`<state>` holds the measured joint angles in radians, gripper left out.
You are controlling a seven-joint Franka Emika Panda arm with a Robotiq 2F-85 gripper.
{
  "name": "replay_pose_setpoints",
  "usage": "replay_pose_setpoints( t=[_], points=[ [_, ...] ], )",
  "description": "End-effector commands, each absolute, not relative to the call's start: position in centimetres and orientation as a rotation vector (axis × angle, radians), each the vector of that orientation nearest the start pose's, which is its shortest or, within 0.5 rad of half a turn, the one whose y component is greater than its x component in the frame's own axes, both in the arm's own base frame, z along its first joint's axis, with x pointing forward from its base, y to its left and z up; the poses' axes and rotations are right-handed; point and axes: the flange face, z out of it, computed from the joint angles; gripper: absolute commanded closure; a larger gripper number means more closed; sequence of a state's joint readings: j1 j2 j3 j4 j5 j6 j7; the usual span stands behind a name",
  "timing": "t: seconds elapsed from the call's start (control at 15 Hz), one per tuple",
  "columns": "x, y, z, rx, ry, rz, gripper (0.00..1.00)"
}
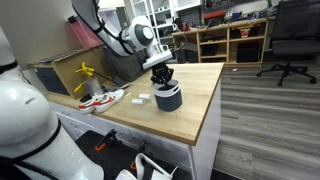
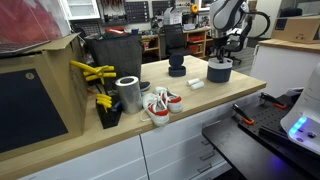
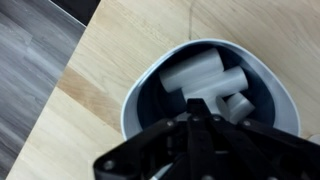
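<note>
Closed gripper (image 3: 195, 120) over one bowl (image 3: 134, 100); four white pieces (image 3: 195, 72) inside.

Red-and-white sneakers (image 2: 160, 103) lie on the wooden countertop (image 2: 220, 96), just beside an upright silver can (image 2: 128, 93). Yellow clamps (image 2: 92, 72) sit left of the can. Two small white blocks lie near the sneakers. An office chair (image 1: 290, 40) stands by the shelves (image 1: 225, 40).

Pincer (image 1: 161, 82) over bowl (image 1: 168, 98) on table (image 1: 200, 85), blocks (image 3: 205, 75) in bowl, two blocks (image 1: 142, 98) just beside it
</note>
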<state>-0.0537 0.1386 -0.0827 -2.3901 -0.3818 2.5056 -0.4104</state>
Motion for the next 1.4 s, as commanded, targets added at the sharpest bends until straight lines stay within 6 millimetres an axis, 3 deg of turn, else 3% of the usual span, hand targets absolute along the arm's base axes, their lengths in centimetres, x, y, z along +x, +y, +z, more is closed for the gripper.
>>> replay_pose_setpoints(
  t=[0.0, 0.4, 0.93, 1.33],
  points=[
    [48.7, -6.4, 26.5, -3.162, -0.976, 0.180, 1.00],
    [47.5, -5.3, 26.0, -3.098, -0.987, 0.231, 1.00],
    [46.8, -4.8, 26.0, -3.012, -0.984, 0.542, 1.00],
    [48.8, -4.8, 28.4, -3.090, -0.764, 0.363, 1.00]
  ],
)
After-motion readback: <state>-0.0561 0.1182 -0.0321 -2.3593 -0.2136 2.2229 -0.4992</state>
